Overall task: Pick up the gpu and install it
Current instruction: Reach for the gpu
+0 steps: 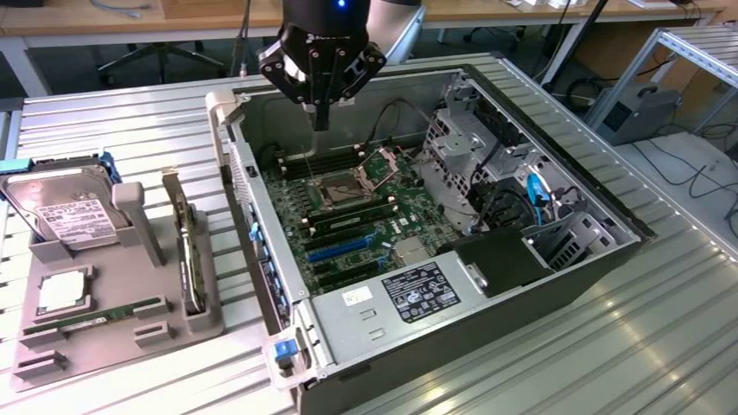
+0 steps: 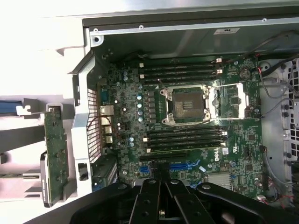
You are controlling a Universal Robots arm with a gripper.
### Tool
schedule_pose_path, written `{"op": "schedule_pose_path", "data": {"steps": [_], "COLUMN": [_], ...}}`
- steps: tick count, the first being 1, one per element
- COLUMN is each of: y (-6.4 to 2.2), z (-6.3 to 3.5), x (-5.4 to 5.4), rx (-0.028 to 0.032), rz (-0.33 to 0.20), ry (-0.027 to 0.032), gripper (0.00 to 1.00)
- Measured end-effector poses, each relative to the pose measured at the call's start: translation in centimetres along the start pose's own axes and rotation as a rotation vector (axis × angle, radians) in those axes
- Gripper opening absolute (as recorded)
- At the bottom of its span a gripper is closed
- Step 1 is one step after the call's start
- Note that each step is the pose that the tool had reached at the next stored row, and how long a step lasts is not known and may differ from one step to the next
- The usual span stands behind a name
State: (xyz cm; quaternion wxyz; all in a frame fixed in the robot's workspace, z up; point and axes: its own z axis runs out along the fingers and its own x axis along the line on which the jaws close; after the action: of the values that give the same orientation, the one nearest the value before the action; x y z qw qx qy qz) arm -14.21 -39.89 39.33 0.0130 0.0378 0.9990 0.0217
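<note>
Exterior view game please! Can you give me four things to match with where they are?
Things:
1 gripper
2 gpu
3 hard drive
4 RAM stick

Places:
A lying flat in the grey holder
B above the open computer case
C standing on its edge in the holder, nearest the case
D propped up in the holder, white label showing

Pairs: 1-B, 2-C, 3-D, 4-A

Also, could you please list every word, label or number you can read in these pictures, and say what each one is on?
"DELL": white logo on the motherboard.
black label on the power supply: print too small to read.
white label on the hard drive: too small to read.
sticker on the case rim: blurred, unreadable.
</note>
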Motion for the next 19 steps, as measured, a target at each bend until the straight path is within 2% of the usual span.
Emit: {"op": "schedule_pose_path", "data": {"steps": [19], "y": [-0.03], "z": [-0.01], "x": [0.43], "rx": [0.0], "rz": [0.0], "ry": [-0.0001], "gripper": [0.11]}}
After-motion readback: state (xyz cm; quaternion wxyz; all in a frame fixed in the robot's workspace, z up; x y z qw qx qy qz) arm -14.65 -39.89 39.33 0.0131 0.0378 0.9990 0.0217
